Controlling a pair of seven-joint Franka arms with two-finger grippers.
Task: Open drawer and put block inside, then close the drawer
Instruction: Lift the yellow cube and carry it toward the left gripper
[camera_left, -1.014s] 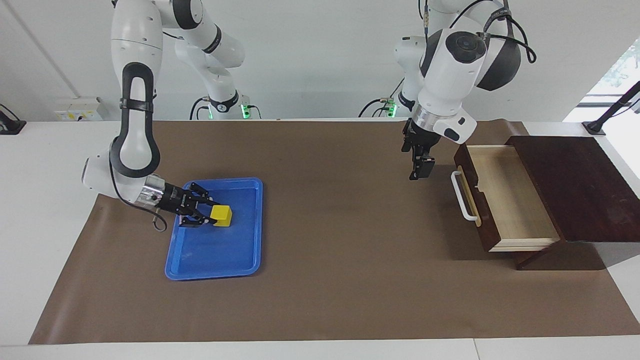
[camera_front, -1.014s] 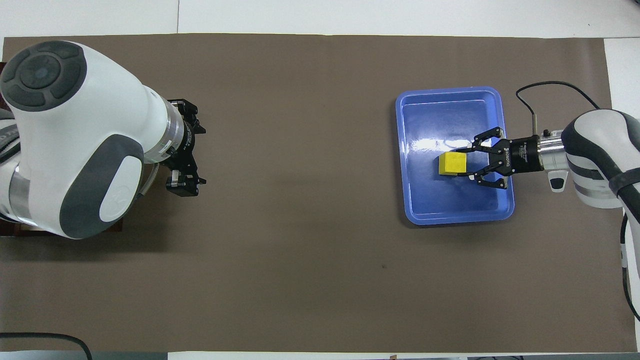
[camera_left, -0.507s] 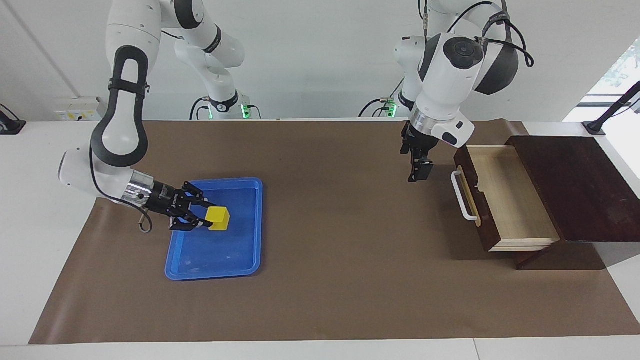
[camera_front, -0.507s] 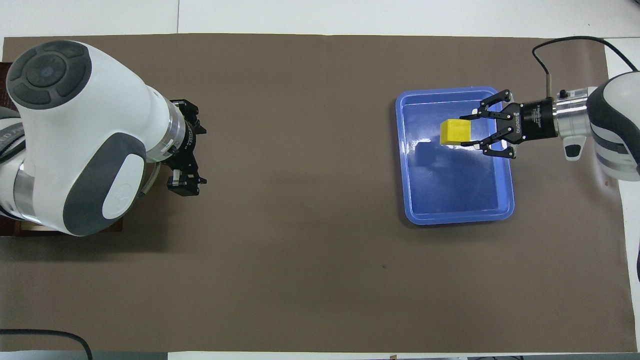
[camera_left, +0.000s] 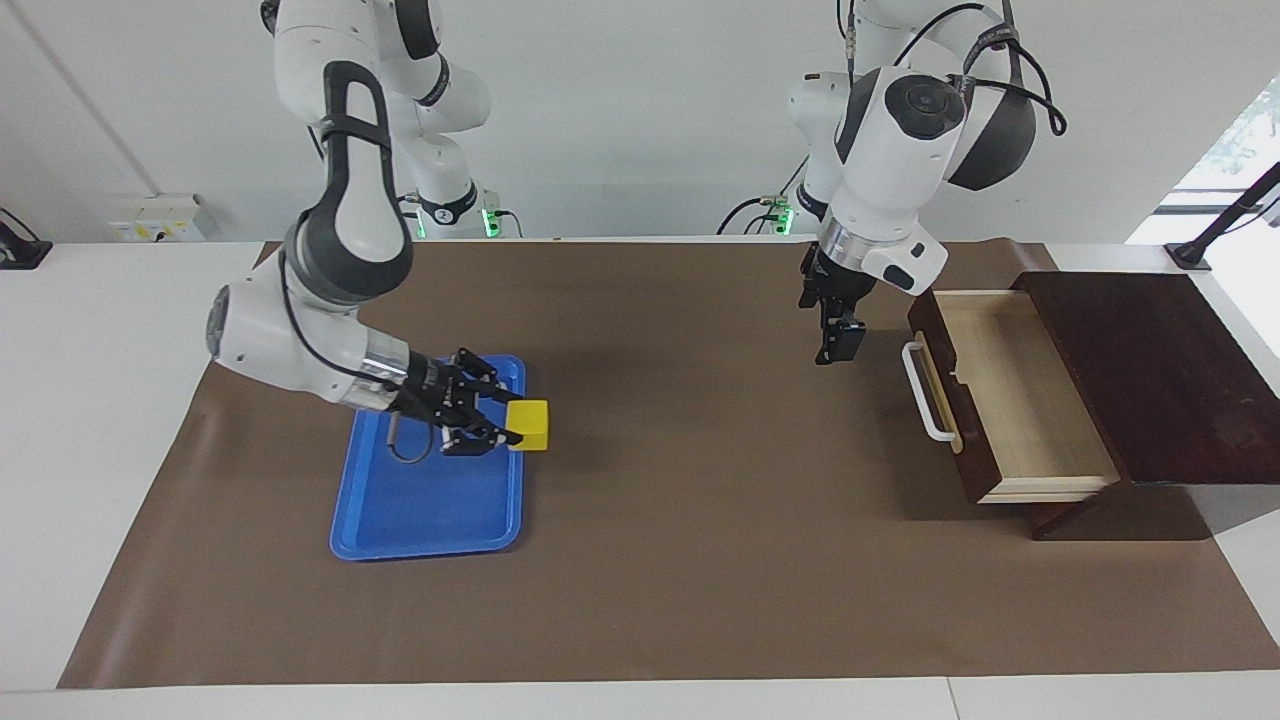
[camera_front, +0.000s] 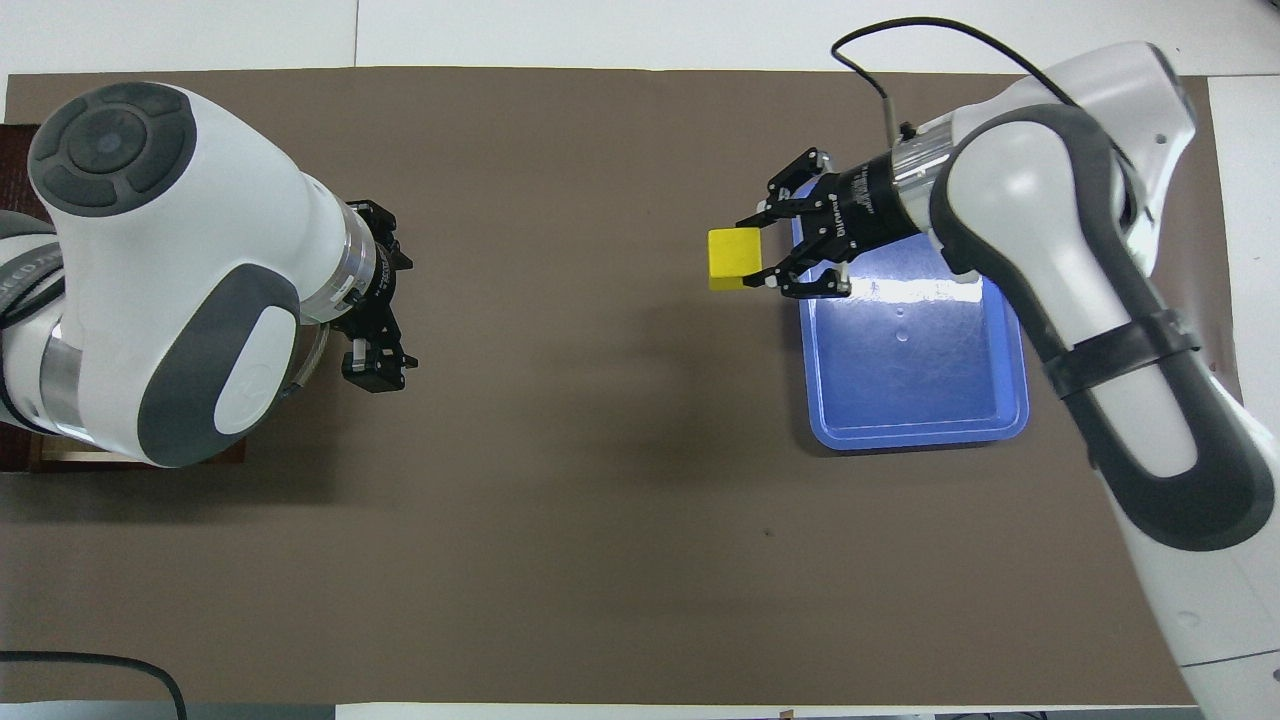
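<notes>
The right gripper (camera_left: 512, 428) clenched the small yellow cube block (camera_left: 528, 425) over the tray's edge, bound for the pulled-out dark wooden drawer (camera_left: 1010, 395)

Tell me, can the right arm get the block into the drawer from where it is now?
Probably not. The right gripper holds the block above the mat, the drawer stands open, but only the left gripper hangs near the handle.
</notes>
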